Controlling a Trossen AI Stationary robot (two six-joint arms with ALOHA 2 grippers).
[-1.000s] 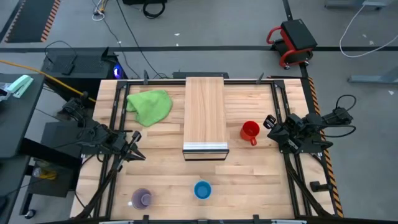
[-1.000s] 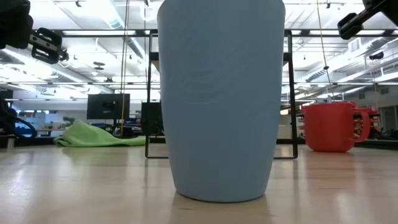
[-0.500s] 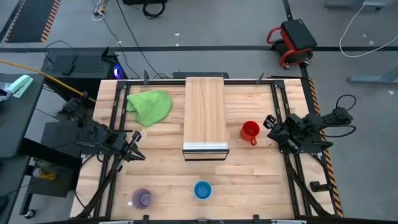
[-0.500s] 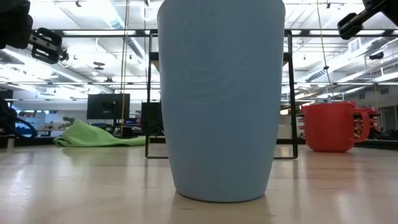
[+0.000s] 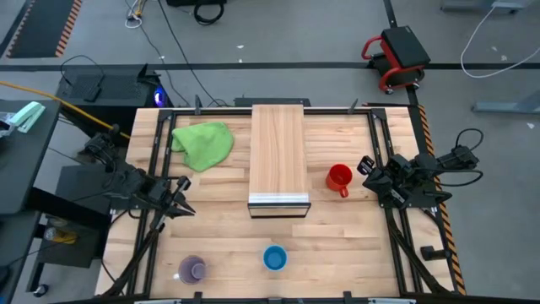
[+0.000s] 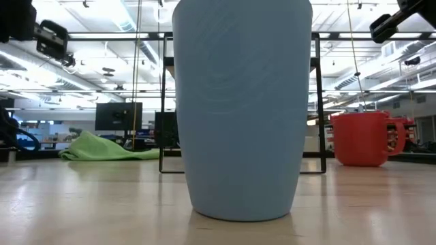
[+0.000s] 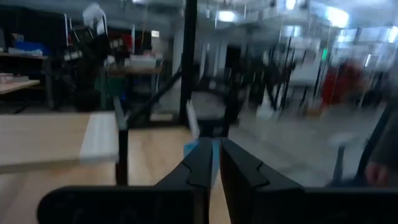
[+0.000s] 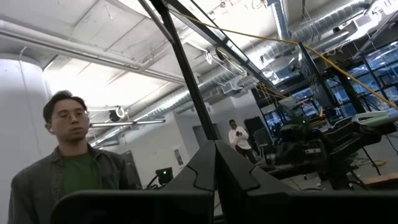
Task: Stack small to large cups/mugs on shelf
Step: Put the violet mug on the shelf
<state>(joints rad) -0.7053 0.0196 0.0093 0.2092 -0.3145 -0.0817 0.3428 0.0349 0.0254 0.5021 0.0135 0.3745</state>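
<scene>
The purple cup (image 5: 193,269) and the blue cup (image 5: 275,257) stand upright near the table's front edge. The blue cup (image 6: 242,109) fills the middle of the low view. The red mug (image 5: 339,177) stands upright just right of the shelf (image 5: 279,156), a long light-wood plank with a silver strip at its near end. My left gripper (image 5: 181,205) hovers shut at the table's left edge, well clear of every cup, its fingers nearly level (image 7: 214,163). My right gripper (image 5: 367,165) waits shut at the right edge, just right of the red mug and tipped upward (image 8: 216,149).
A crumpled green cloth (image 5: 203,143) lies at the back left, beside the shelf. Black frame rails run along the table's left and right sides. Bare wood shows between the shelf's near end and the two front cups. A person (image 8: 74,162) stands in the room beyond.
My left gripper has stayed in place but tipped its fingers upward a little; in the low view its tip now sits higher. The cups, the mug and my right gripper have kept still.
</scene>
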